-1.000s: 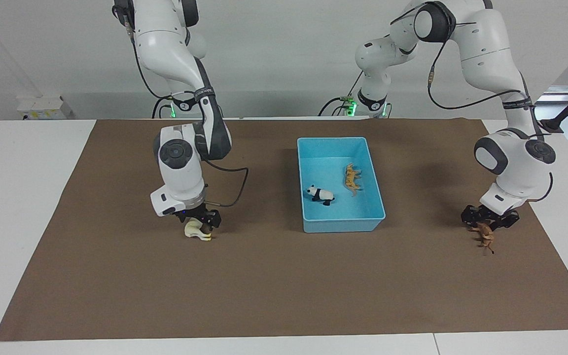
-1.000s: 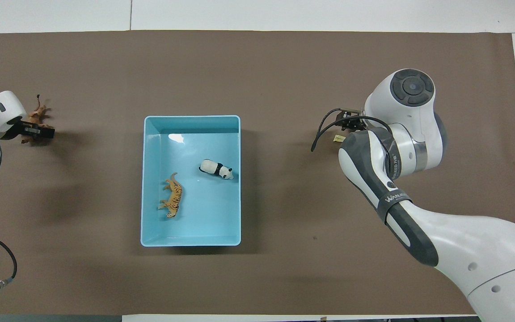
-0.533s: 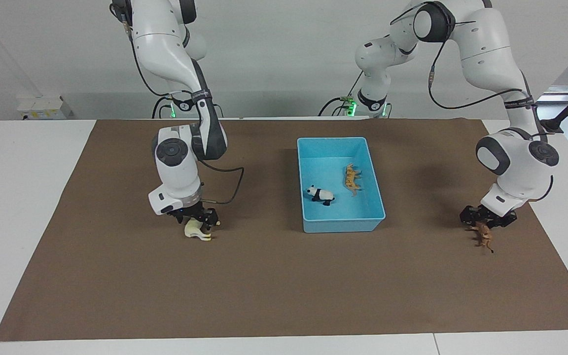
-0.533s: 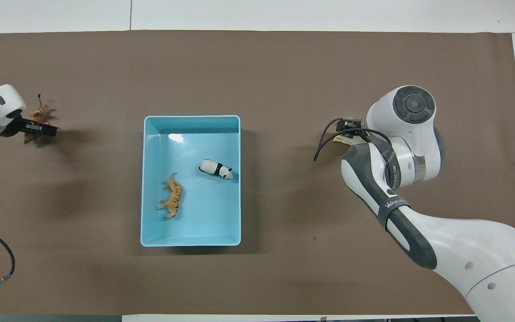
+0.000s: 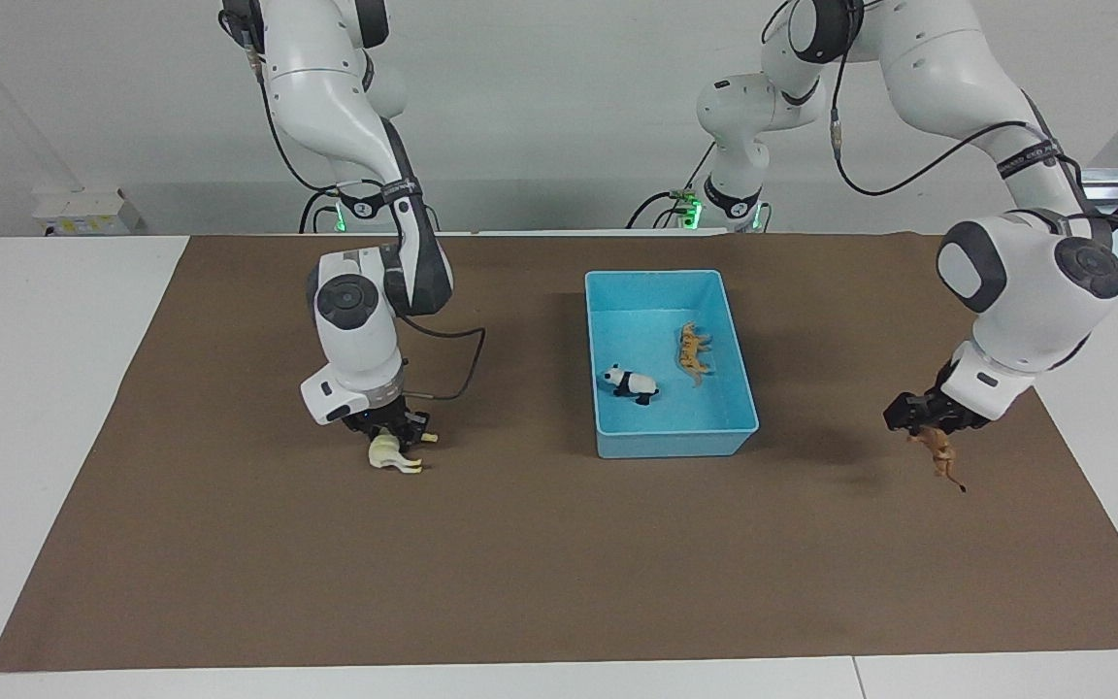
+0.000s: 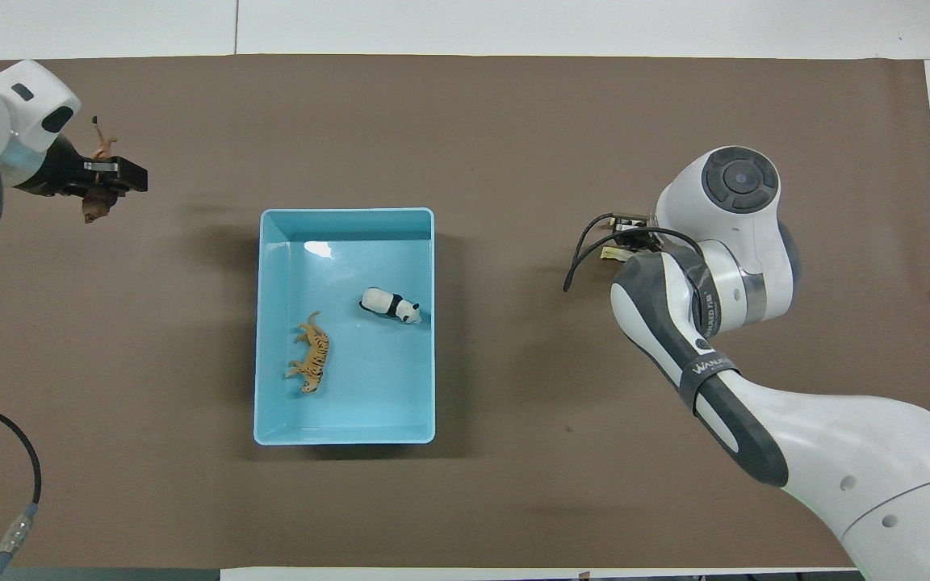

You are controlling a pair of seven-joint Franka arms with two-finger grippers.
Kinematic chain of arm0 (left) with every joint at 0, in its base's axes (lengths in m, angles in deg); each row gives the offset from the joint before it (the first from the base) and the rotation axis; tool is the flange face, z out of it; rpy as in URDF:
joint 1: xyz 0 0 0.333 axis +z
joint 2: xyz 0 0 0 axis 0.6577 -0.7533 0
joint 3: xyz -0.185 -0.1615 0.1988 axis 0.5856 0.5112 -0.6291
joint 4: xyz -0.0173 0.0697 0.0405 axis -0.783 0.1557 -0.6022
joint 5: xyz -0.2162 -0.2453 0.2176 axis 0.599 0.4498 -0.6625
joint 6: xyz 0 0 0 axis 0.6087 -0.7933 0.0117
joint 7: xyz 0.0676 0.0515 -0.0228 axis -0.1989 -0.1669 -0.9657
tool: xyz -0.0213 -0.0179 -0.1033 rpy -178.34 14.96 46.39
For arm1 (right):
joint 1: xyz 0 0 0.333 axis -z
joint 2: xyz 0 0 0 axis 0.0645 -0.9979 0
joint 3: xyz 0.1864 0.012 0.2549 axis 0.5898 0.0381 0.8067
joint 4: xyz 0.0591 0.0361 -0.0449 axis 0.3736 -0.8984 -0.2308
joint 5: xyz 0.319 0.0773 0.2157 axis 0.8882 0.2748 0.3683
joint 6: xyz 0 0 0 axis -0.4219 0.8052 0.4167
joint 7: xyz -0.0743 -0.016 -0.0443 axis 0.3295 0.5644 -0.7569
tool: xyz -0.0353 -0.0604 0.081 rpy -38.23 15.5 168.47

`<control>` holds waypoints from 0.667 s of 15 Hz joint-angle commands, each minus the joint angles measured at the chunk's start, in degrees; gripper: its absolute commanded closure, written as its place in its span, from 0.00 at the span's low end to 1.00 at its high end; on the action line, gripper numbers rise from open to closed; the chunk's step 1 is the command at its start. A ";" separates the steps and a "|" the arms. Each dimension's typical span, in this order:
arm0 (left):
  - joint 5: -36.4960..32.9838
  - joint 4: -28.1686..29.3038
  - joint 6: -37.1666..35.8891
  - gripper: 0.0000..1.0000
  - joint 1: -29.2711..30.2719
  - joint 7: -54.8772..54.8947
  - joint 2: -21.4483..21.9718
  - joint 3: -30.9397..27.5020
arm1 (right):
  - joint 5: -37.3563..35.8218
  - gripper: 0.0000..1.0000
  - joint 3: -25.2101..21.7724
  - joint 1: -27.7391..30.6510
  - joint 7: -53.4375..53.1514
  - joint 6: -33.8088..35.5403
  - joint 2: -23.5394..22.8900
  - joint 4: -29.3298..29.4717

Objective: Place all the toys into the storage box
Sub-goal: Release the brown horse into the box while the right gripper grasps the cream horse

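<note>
Lifted: brown lion dangling in left gripper [image 5: 923, 416] | right gripper [image 5: 390, 430] clamps cream-white bird [image 5: 391, 454]

White arms w/ dark grey joint caps, black cables, black grippers (forearm band reads "WANLEED"-ish).

panda [image 5: 631, 382] beside tiger [image 5: 693, 351], in box [image 5: 675, 442]

The light blue box [image 5: 671, 364] holds the striped tiger [image 5: 693, 351] and the panda [image 5: 631, 382]. The cream bird [image 5: 390, 454] lies on the counter. The brown lion hangs in the air.
</note>
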 commanded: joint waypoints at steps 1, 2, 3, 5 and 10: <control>-0.50 0.96 -5.74 1.00 -10.40 -15.90 5.14 -0.83 | -0.42 1.00 0.31 0.38 1.73 8.37 1.56 5.31; -0.50 1.05 -7.06 1.00 -13.84 -21.44 6.02 -0.83 | -0.42 1.00 0.31 0.38 1.73 12.58 2.09 8.29; -0.50 1.49 -8.11 1.00 -17.61 -26.46 6.81 -0.83 | -0.42 1.00 0.48 0.38 1.73 17.76 2.53 12.15; -0.50 3.06 -9.35 0.95 -22.46 -31.59 8.05 -0.83 | -0.25 1.00 0.92 0.29 1.73 27.26 3.32 19.71; -0.50 7.03 -9.62 0.00 -25.39 -33.72 10.51 -0.83 | 0.37 1.00 1.45 -3.66 0.06 38.72 4.73 29.84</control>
